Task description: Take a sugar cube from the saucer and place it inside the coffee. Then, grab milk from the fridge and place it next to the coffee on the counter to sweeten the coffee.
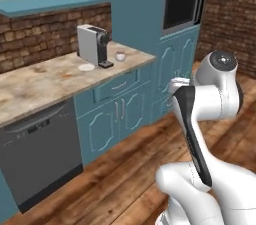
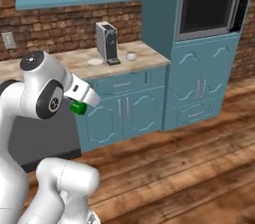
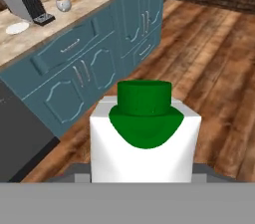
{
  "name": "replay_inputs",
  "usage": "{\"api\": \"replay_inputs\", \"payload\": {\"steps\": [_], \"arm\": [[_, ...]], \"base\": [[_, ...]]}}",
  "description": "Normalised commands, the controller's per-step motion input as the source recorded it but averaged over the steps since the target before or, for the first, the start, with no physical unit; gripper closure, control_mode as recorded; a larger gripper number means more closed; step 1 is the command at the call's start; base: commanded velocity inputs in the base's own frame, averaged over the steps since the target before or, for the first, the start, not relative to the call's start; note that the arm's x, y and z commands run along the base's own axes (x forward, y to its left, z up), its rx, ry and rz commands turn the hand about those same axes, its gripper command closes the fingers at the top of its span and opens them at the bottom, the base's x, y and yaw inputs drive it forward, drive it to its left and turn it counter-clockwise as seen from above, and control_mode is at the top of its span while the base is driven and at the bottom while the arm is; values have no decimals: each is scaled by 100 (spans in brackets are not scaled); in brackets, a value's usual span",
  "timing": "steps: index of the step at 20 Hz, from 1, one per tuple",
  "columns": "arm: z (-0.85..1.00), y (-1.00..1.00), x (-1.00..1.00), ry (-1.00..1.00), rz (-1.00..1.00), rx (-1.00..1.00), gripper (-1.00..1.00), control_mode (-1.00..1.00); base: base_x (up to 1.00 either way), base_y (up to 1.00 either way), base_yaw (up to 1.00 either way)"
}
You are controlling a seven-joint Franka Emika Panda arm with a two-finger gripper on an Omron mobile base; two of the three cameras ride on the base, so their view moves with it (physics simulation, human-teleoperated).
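The milk (image 3: 144, 141), a white carton with a green top, sits right in front of the hand camera and hides the fingertips. My gripper (image 2: 81, 101) is shut on it, raised over the wooden floor, well in front of the counter (image 1: 40, 81). On the counter stands the coffee (image 1: 120, 56), a small white cup, just right of the coffee machine (image 1: 93, 44). The saucer (image 1: 86, 67) lies left of the machine's base. The cup (image 3: 63, 3) and saucer (image 3: 17, 28) also show far off in the hand view. The sugar cube is too small to make out. The fridge is out of view.
Teal cabinet doors and drawers (image 2: 124, 103) run under the counter, with a dark dishwasher (image 1: 40, 154) at the left. A tall teal unit holds a microwave (image 2: 209, 11) at the right. A teal shelf (image 1: 60, 0) hangs above. Open wood floor (image 2: 189, 168) lies between me and the cabinets.
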Motion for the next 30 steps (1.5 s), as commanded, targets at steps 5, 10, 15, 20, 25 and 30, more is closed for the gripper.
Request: {"api": "replay_inputs", "payload": {"steps": [5,10,15,20,25,30], "arm": [[0,0,0,0,0,0,100,100],[0,0,0,0,0,0,100,100],[0,0,0,0,0,0,100,100],[0,0,0,0,0,0,100,100],[0,0,0,0,0,0,100,100],[0,0,0,0,0,0,100,100]], "base": [[100,-50,37],[99,-38,54],[72,-32,55],[49,-35,49],[11,-55,15],[41,-58,-3]]}}
